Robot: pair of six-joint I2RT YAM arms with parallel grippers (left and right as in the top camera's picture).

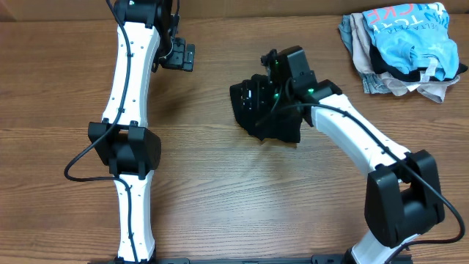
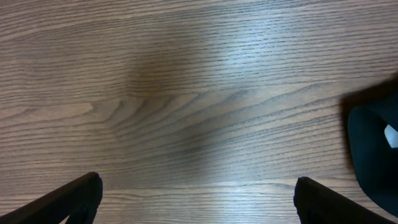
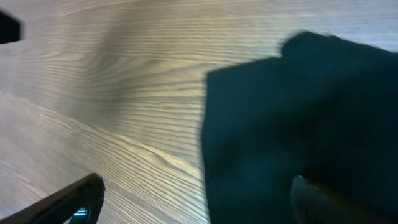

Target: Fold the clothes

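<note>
The black T-shirt point(image 3: 298, 112) lay bunched at the centre of the table point(image 1: 220, 205), fold unfinished. The right gripper point(image 3: 199, 190), fingers apart, hovered over its edge. The left gripper point(image 2: 198, 190), fingers apart, held nothing. The next move probably required pinching that edge.

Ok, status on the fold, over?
Left gripper open, off to one side. Right gripper open over bunched black soft-fabric T-shirt. Pile of light blue, beige, grey garments apart, not in the way.
</note>
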